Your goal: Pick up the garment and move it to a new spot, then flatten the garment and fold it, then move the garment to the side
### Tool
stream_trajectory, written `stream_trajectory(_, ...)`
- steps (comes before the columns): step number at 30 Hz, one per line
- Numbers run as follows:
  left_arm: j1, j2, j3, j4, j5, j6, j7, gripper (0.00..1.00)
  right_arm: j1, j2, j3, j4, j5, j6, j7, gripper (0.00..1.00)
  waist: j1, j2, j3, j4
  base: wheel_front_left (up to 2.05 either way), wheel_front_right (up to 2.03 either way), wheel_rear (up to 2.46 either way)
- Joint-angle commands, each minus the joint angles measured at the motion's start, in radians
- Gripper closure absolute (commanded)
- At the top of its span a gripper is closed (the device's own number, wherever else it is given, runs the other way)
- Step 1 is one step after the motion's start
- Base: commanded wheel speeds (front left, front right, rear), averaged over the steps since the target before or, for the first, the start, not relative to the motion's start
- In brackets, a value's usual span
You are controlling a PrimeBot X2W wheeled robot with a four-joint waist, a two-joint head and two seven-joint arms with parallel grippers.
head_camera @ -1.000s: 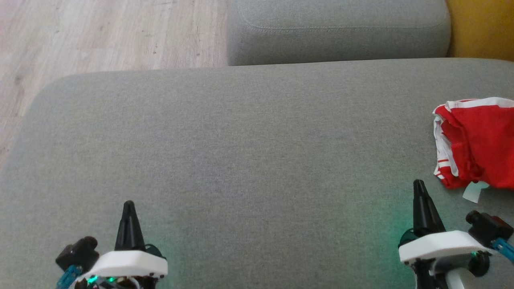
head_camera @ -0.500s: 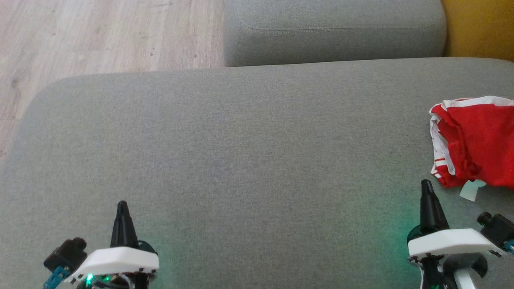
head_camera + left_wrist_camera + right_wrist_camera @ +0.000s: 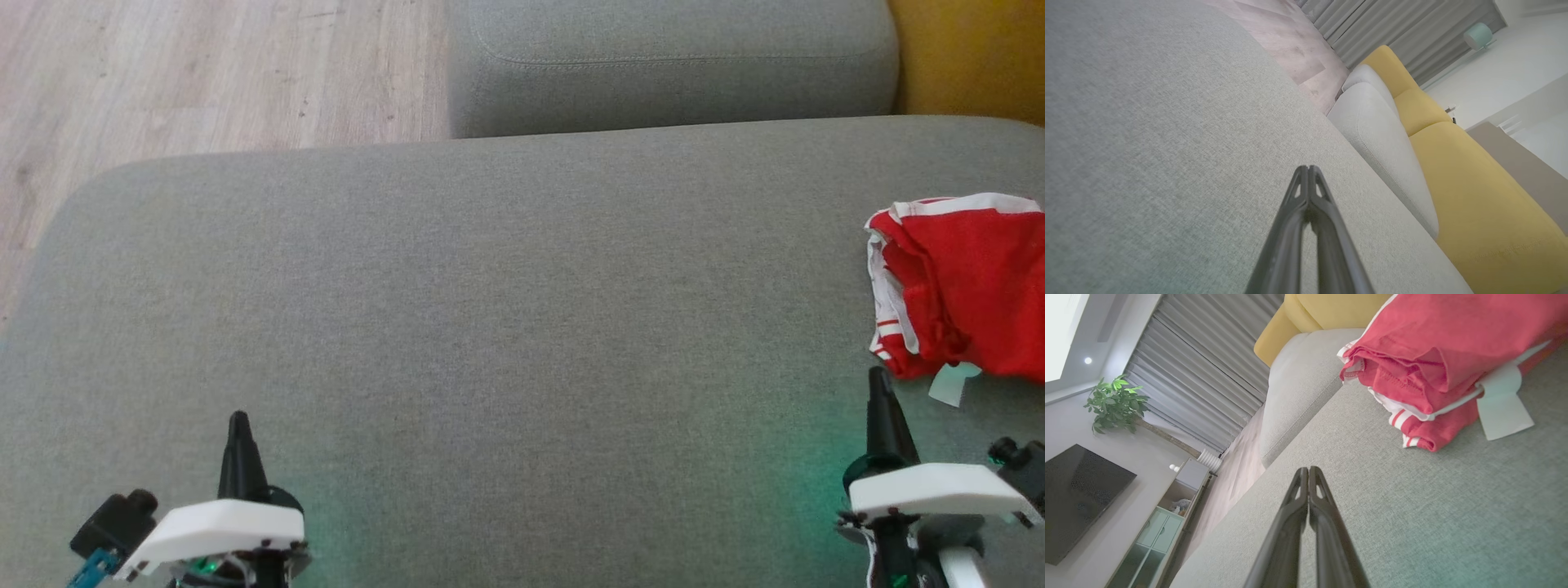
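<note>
The garment (image 3: 963,286) is red with white trim, folded into a bundle at the right edge of the grey sofa seat (image 3: 490,327), a white tag sticking out at its near corner. In the right wrist view the garment (image 3: 1433,363) lies ahead and to the right of my fingers. My right gripper (image 3: 878,384) is shut and empty, its tip just short of the bundle's near left corner. My left gripper (image 3: 238,425) is shut and empty too, low over the seat at the lower left. Both wrist views show the fingers (image 3: 1308,175) pressed together (image 3: 1308,473).
A grey cushion (image 3: 669,65) lies beyond the seat, with a yellow cushion (image 3: 971,57) at the far right. Wooden floor (image 3: 204,73) shows at the upper left, past the seat's rounded edge. A TV, cabinet and plant (image 3: 1116,404) stand across the room.
The head camera has drifted, shifting the scene slightly left. The left gripper has shifted slightly left in the view, and the right one has edged right, closer to the garment. The garment lies unchanged.
</note>
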Motion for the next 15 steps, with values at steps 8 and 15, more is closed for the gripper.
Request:
stream_trajectory(8, -0.054, 0.004, 0.041, -0.041, -0.092, -0.019, 0.026, 1.0, -0.063, -0.01, -0.006, -0.042, 0.104, 0.0, 0.025, 1.0, 0.0, 0.0, -0.002, -0.006, 0.0, 0.0, 0.0)
stream_trajectory(15, -0.056, 0.005, 0.055, -0.046, -0.163, -0.027, 0.046, 1.0, -0.067, -0.011, -0.014, -0.046, 0.183, 0.0, 0.046, 1.0, 0.0, 0.0, -0.003, -0.01, 0.0, 0.0, 0.0)
